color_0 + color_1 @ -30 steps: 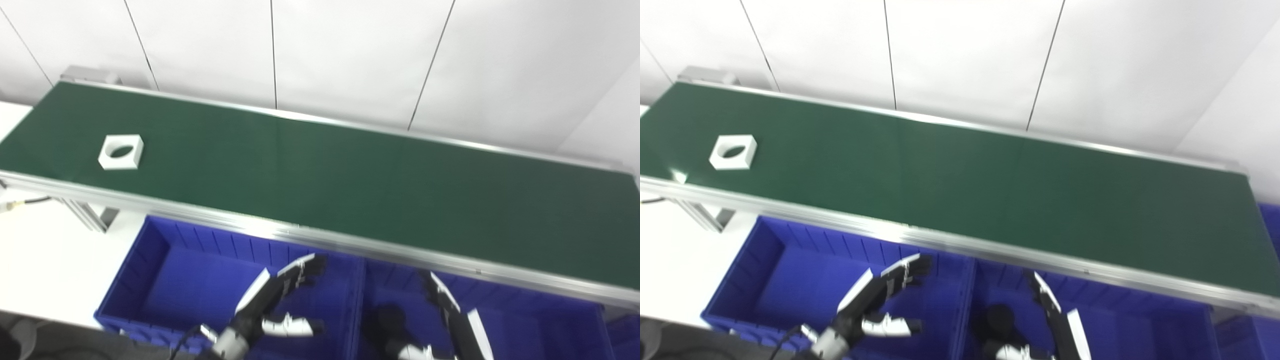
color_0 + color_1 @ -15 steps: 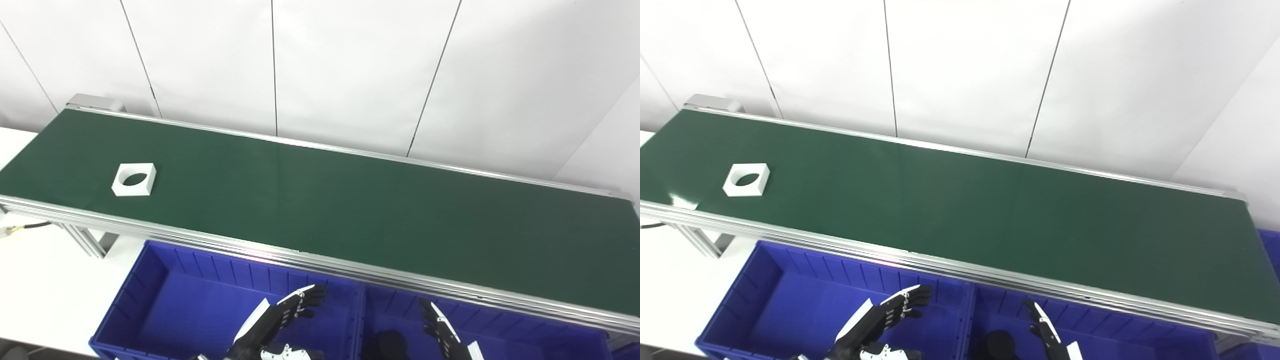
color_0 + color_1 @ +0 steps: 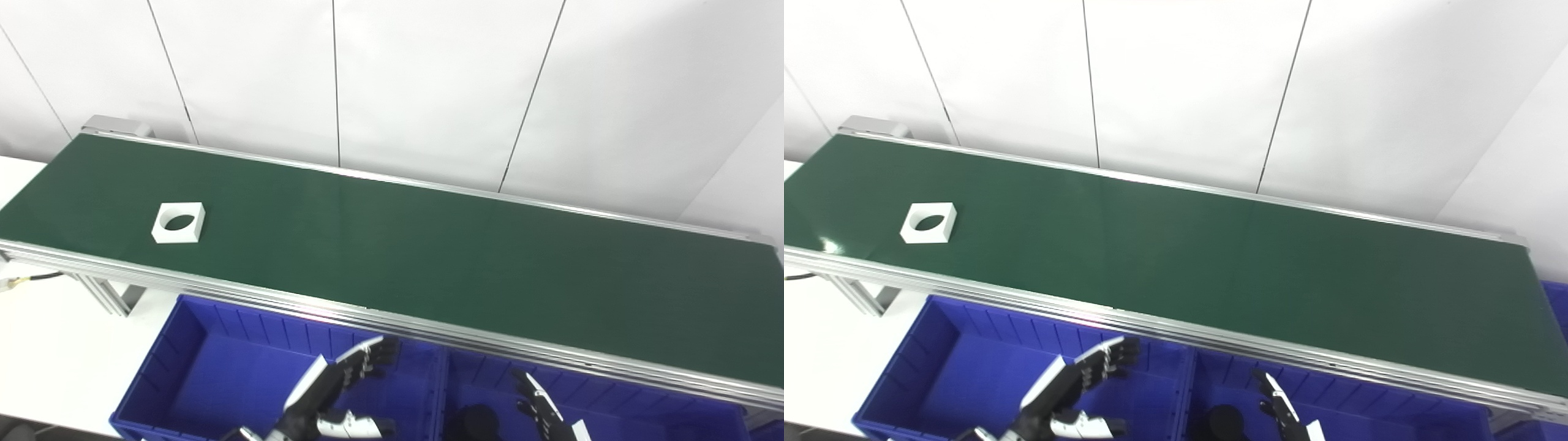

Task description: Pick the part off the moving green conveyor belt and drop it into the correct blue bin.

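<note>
A white square part with a round hole [image 3: 178, 223] lies flat on the green conveyor belt [image 3: 429, 257] near its left end. My left hand [image 3: 334, 392] hovers over the left blue bin [image 3: 184, 343], open, fingers spread, holding nothing. My right hand [image 3: 542, 413] shows at the bottom edge above the right blue bin [image 3: 612, 398], open and empty. Both hands are below the belt's near rail, far from the part. A dark round object [image 3: 478, 422] lies in the right bin, partly cut off.
The belt's aluminium rail [image 3: 429, 331] runs between the bins and the belt. A white table [image 3: 55, 343] and the conveyor's leg [image 3: 110, 294] sit at the left. White wall panels stand behind the belt.
The part has ridden rightward along the belt. The camera tilted up between the oldest frames and now. My left hand has risen slightly; the right hand has barely moved.
</note>
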